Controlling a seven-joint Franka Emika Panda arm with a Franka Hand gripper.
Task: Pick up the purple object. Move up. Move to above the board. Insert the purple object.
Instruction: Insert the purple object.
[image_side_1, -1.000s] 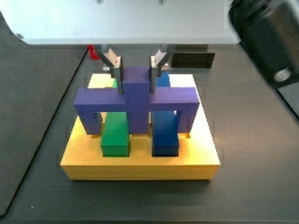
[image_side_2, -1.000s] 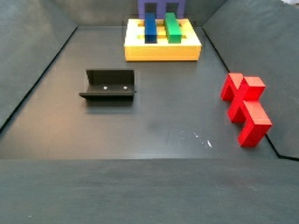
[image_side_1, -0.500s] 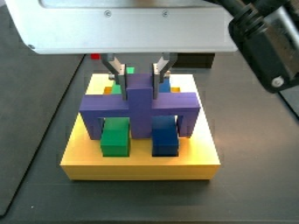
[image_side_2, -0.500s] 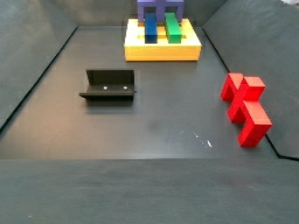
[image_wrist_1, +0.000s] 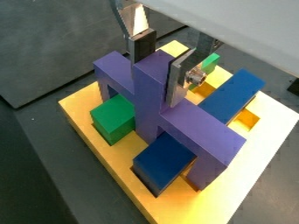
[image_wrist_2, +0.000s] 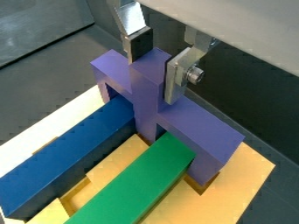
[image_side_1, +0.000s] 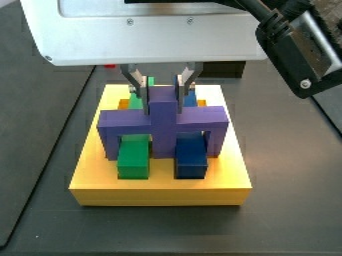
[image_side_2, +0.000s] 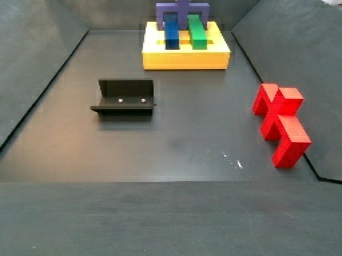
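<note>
Dark grey flooring (image_side_2: 174, 140) carries the board (image_side_1: 160, 185), where the purple object (image_side_1: 162, 120) stands with its legs straddling the green bar (image_side_1: 132, 156) and blue bar (image_side_1: 190, 157). Clamped on its raised central stub, the gripper (image_side_1: 160, 79) grasps the purple object between silver fingers (image_wrist_1: 183, 74). Well apart on the floor sit the fixture (image_side_2: 126, 97) and a red block (image_side_2: 281, 122).

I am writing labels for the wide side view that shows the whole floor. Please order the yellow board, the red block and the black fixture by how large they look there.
1. The board, though farthest from the camera.
2. The red block and the fixture look alike; I cannot rank them.

The gripper is at the purple object on the board.
</note>
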